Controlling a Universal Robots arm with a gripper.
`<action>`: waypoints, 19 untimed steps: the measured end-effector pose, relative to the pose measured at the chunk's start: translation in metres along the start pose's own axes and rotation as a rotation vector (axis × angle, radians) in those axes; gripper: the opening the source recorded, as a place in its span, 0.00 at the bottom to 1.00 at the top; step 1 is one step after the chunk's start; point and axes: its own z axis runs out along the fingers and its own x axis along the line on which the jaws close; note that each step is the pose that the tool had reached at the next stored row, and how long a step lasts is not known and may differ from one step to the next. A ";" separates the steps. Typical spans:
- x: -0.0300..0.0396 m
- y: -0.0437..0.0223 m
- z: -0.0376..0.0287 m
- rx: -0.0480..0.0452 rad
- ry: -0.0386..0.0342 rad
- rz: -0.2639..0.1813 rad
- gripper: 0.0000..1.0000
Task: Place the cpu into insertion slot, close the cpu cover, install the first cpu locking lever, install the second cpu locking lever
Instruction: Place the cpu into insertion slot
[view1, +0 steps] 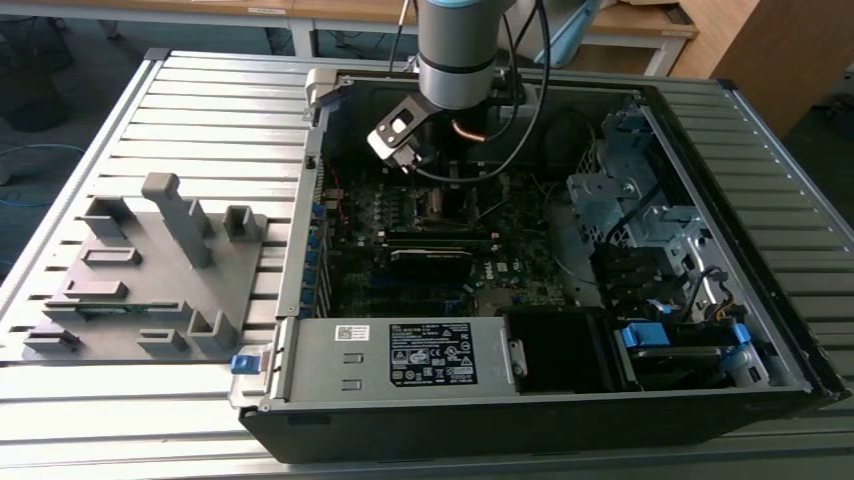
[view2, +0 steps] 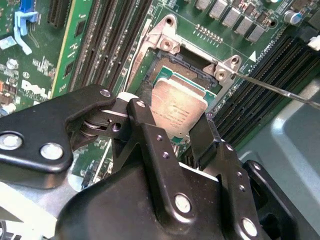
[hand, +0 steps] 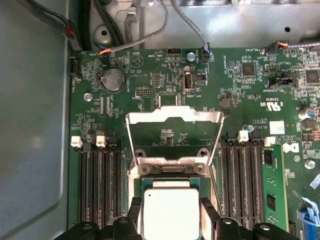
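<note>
We see the gripper (hand: 171, 212) closed on the cpu (hand: 170, 220), pinching it by two opposite edges. It sits partly over the insertion slot (view2: 175, 67) at the middle of the motherboard (hand: 240, 90), and the cpu cover (hand: 145, 118) stands open on the slot's edge.

Print on the power supply label (view1: 431, 353) illegible.

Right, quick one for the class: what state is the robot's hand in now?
The hand is closed, holding the cpu by its sides at the insertion slot.
</note>
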 end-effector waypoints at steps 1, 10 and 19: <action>0.0000 -0.0008 0.0006 0.0000 -0.0001 0.001 0.54; -0.0003 -0.0019 0.0049 0.0001 0.0005 -0.008 0.54; -0.0020 -0.0019 0.0059 0.0007 0.0026 -0.034 0.54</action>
